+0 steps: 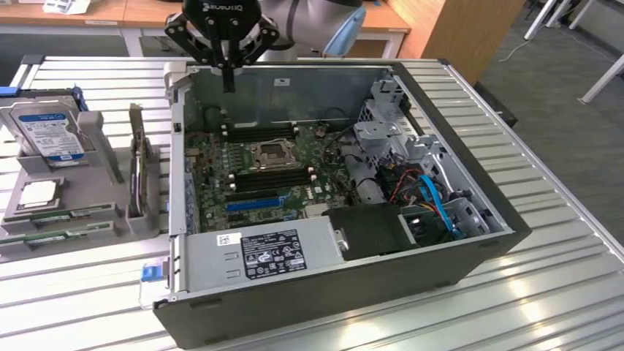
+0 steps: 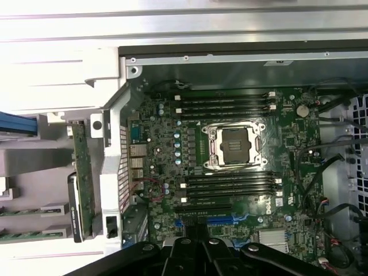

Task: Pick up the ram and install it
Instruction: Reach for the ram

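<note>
From my station, the tool (image 1: 229, 82) has its fingers pressed together with nothing between them. It hangs point-down over the far wall of the open computer case (image 1: 468, 248) and touches nothing I can make out. In the wrist view the tool (image 2: 195, 241) shows as a dark mass over the motherboard (image 2: 241, 172).

The ram (image 1: 61, 216) lies flat in a gray tray (image 1: 107, 227) on the counter (image 1: 546, 292), by the counter edge on the exterior view's left, well apart from the tool. A second green stick (image 1: 54, 238) lies just beside it; the two look alike to me.

The wrist view looks straight down on the CPU socket (image 2: 236, 146). It has rows of black memory slots (image 2: 230, 103) on either side of it, and a blue slot (image 2: 221, 220) lies near the tool. The exterior view gives me the wider layout. A hard drive (image 1: 44, 131) stands upright in the tray, a processor chip (image 1: 39, 191) sits in front of it, and an upright card (image 1: 137, 172) stands between the tray and the case. Inside the case, the power supply (image 1: 263, 252) sits against the near wall, and blue cables (image 1: 439, 201) run past the drive bays on the exterior view's right. The case's side wall and the upright card stand between the tool and the ram.
</note>
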